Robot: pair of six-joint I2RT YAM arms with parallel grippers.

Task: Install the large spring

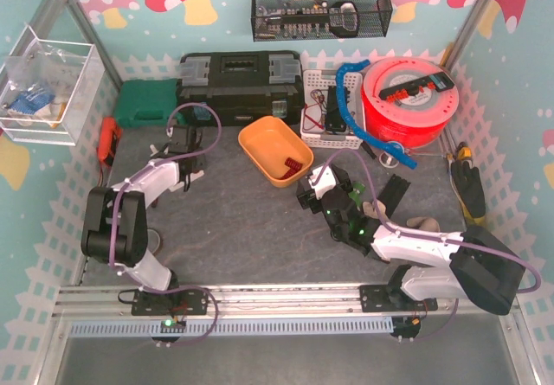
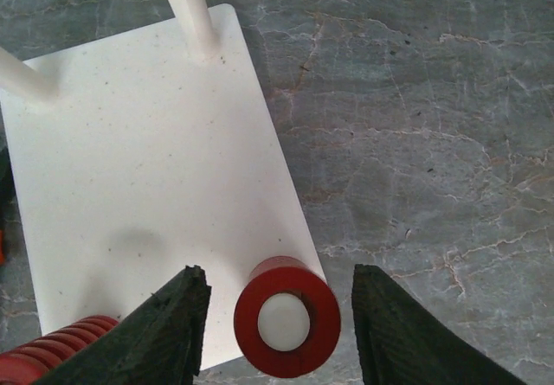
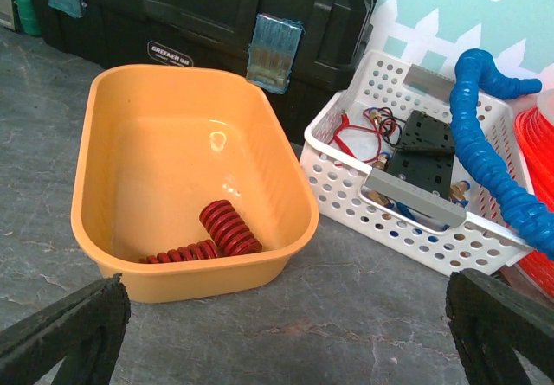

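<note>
As the left hand (image 2: 277,297) stands with its two fingers spread, neither pad touches anything; a clear gap shows on each side of the large spring (image 2: 260,337). That spring sits between the fingers, threaded over a white post (image 2: 283,323) at the near corner of the white plate (image 2: 147,186), the post's end showing through the coil's centre. On this evidence the installation appears essentially done. What is left, in my judgement, is to draw the hand clear; whether the coil is seated fully down on the plate cannot be told from above. A second red spring (image 2: 52,355) lies at the plate's near left edge, just outside the left finger. Well apart, the right hand (image 3: 286,326) is spread wide and empty above the worktop (image 3: 346,316), facing a yellow tub (image 3: 112,160) holding two more red springs (image 3: 229,227).
</note>
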